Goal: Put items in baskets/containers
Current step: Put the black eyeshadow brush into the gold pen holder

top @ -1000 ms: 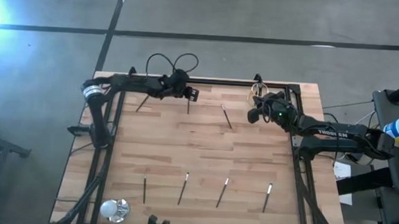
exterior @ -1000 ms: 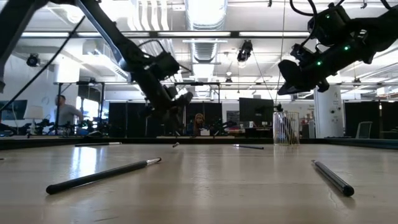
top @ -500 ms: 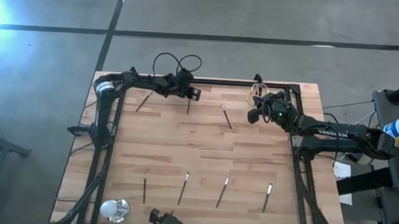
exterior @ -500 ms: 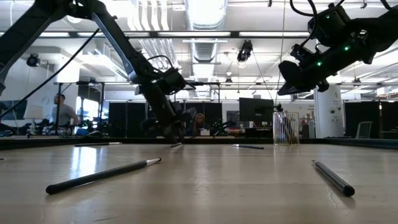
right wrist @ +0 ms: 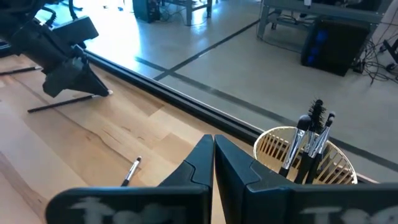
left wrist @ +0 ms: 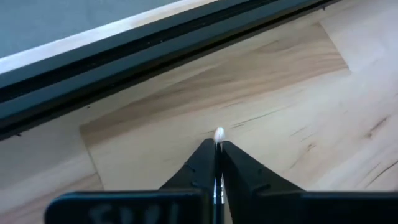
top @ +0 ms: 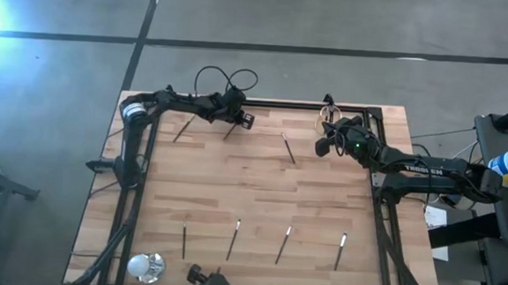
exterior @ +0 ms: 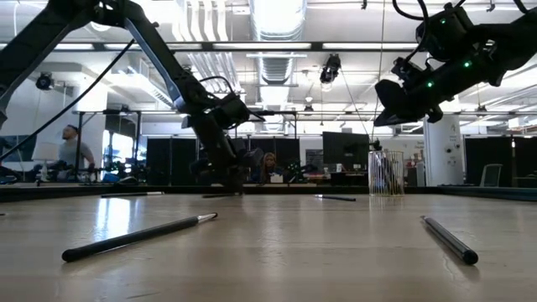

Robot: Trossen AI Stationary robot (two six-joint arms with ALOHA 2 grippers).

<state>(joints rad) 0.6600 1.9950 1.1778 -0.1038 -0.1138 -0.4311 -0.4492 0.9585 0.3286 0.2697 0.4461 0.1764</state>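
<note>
My left gripper (top: 237, 121) is at the table's far edge, down at the table top, shut on one dark stick (top: 230, 131) that slants across the wood. More sticks lie loose: one (top: 182, 129) to its left, one (top: 287, 147) mid-table, and several in a row near the front edge (top: 233, 239). The amber cup (top: 329, 119) stands at the far right with sticks upright in it (right wrist: 308, 146). My right gripper (top: 323, 148) hangs shut above the table just in front of the cup, holding nothing. My left gripper pinches the stick between its two fingers near the pale tip end (left wrist: 219, 132), which pokes out just past the fingertips. The fingers slant down from the table's left side and lie roughly along the stick. The stick's dark shaft (right wrist: 53, 106) trails back low over the wood.
A black frame rail (top: 274, 104) runs along the far edge right behind my left gripper. A shiny white ball (top: 145, 265) sits at the near left corner. Bare wood lies between the far sticks and the front row.
My left gripper has sunk to the table at the far edge and shut on the stick. The stick, which pointed straight from far to near, now slants, its near end swung toward the table's left.
</note>
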